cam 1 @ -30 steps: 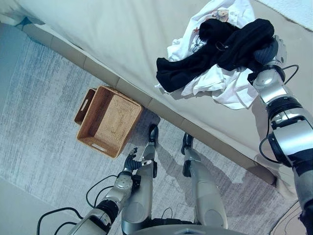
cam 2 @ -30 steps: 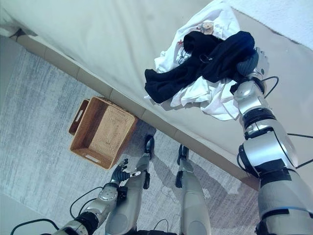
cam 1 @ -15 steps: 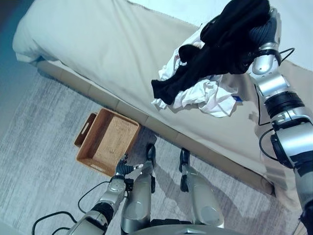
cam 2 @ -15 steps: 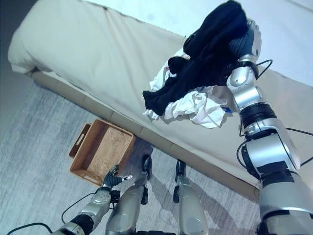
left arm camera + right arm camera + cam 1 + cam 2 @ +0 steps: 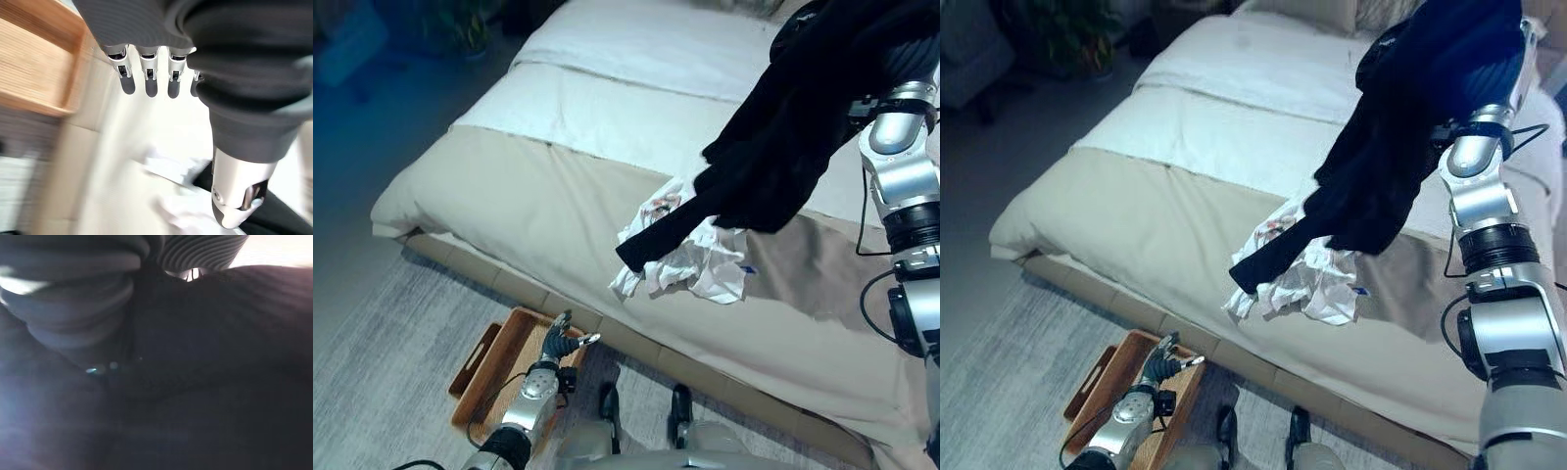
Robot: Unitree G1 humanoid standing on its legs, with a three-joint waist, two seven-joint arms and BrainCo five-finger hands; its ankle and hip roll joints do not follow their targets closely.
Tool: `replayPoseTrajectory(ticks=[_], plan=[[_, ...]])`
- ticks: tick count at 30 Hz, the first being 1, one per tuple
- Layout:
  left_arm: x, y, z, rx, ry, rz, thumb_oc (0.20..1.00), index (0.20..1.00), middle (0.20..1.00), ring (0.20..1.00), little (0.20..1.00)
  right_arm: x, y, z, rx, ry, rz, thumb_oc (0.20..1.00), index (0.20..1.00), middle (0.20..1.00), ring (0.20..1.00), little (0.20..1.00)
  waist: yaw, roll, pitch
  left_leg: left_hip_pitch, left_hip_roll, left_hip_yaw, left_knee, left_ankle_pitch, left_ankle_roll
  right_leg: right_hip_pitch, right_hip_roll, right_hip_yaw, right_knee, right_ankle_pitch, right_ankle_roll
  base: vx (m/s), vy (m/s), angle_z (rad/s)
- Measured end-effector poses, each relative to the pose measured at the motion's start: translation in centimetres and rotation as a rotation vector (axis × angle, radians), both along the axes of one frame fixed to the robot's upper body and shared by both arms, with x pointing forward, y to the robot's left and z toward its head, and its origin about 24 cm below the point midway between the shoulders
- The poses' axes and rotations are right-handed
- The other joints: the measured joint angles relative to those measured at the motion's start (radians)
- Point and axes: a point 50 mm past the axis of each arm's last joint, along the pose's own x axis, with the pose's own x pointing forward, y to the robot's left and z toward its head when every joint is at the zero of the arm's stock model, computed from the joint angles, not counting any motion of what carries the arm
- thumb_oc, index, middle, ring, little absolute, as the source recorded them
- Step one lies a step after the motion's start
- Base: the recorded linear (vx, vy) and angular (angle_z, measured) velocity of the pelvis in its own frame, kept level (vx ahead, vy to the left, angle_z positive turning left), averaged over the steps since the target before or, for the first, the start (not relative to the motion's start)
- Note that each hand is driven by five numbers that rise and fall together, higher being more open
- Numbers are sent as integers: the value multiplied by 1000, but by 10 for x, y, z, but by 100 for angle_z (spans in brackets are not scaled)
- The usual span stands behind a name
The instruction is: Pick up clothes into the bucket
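My right hand (image 5: 913, 61) is raised high over the bed, shut on a black garment (image 5: 793, 127) that drapes over it and hangs down in a long fold. The garment's lower end dangles just above a crumpled white piece of clothing (image 5: 690, 266) lying on the beige bedcover. In the right wrist view the dark cloth (image 5: 205, 382) covers the hand. A wicker basket (image 5: 481, 370) stands on the floor by the bed's edge. My left hand (image 5: 559, 343) hovers over the basket, open, with straight fingers (image 5: 146, 73) and nothing in it.
The bed (image 5: 548, 196) with beige and white covers spans the middle of the eye views. A grey rug (image 5: 382, 323) lies in front of it, and the basket's wooden rim (image 5: 34, 63) sits close to the bed base.
The right arm has lifted the black garment up off the white clothing, which stays on the bed. The camera has tilted up, showing more of the bed. The left hand has risen and moved toward the bed.
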Motion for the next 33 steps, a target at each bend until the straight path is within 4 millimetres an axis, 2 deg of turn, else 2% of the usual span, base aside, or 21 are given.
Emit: replayPoseTrajectory(ticks=[2, 3, 9, 14, 16, 23, 28, 33], plan=[[5, -4, 7, -32, -30, -13, 1000, 1000, 1000, 1000, 1000, -1, -2, 1, 12, -5, -2, 200, 200, 200, 200, 200, -5, 2, -18, 8, 1, 4, 0, -8, 3, 6, 1, 4, 0, -4, 3, 42, 1, -9], [11, -8, 16, -74, -63, -19, 1000, 1000, 1000, 1000, 1000, -1, -3, 1, 21, -3, 5, 200, 200, 200, 200, 200, -21, 2, -35, 18, 4, 16, 0, -16, 0, 10, 2, 11, -1, -6, 2, 52, 4, -13], [53, -33, 100, -199, -379, -182, 1000, 1000, 1000, 1000, 1000, 0, -4, -13, 74, 42, 58, 200, 200, 200, 200, 200, -52, 9, -107, 38, 1, 25, -1, -26, 10, 27, -1, 17, -3, -14, 10, 11, 2, -5], [82, -53, 150, -184, -545, -282, 1000, 1000, 1000, 1000, 1000, 3, 9, -26, -6, 144, 162, 200, 200, 200, 200, 200, -59, 18, -128, 56, 1, 39, -1, -29, 13, 37, 0, 34, -1, -13, 10, -12, 6, -9], [86, -60, 161, -183, -580, -311, 1000, 1000, 1000, 1000, 1000, 3, 18, -29, -39, 181, 218, 200, 200, 200, 200, 200, -67, 17, -129, 66, 1, 43, 0, -29, 13, 45, 1, 38, 0, -12, 10, -1, -1, -6], [92, -69, 176, -130, -612, -398, 1000, 1000, 1000, 1000, 1000, 3, 50, -32, -178, 277, 403, 200, 200, 200, 200, 200, -78, 17, -131, 74, 1, 49, 0, -29, 13, 52, 1, 45, 0, -9, 6, -1, 1, -2], [99, -81, 196, -95, -661, -473, 1000, 1000, 1000, 1000, 1000, -7, 81, -37, -269, 294, 555, 200, 200, 200, 200, 200, -78, 16, -131, 86, 0, 49, 0, -31, 11, 64, 1, 46, 0, -9, 6, 0, 0, 0], [100, -95, 195, -68, -638, -541, 1000, 1000, 1000, 1000, 1000, -13, 98, -41, -303, 320, 663, 200, 200, 200, 200, 200, -80, 15, -132, 92, -1, 49, -1, -32, 10, 70, 0, 43, 0, -10, 7, 0, 0, 0]])
